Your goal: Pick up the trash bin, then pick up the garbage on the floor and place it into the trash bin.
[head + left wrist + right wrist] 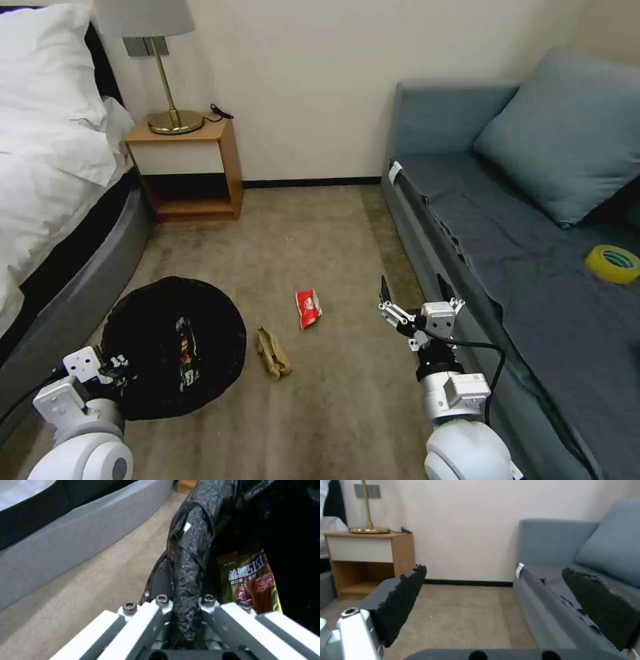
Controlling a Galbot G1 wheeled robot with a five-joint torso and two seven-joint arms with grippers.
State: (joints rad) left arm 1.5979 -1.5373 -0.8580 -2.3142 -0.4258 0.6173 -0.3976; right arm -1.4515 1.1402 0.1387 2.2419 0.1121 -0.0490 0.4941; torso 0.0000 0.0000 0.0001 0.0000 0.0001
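Note:
The trash bin [200, 313], lined with a crinkly black bag, is at the lower left beside the bed. My left gripper [115, 371] [185, 603] is shut on the bagged rim [190, 562] on the left side. A long yellow-brown wrapper [187, 348] [250, 580] lies inside the bin. On the carpet, a crumpled tan paper wrapper [273, 354] lies just right of the bin, and a red snack packet [308, 309] lies a little farther off. My right gripper [413, 290] [501, 597] hangs open and empty above the carpet beside the sofa, right of the red packet.
A bed [60, 200] runs along the left, with a wooden nightstand [190, 167] and brass lamp [167, 80] at the back. A grey-blue sofa [507, 220] fills the right side, with a cushion [567, 133] and a yellow tape roll [612, 264] on it. Open carpet lies between them.

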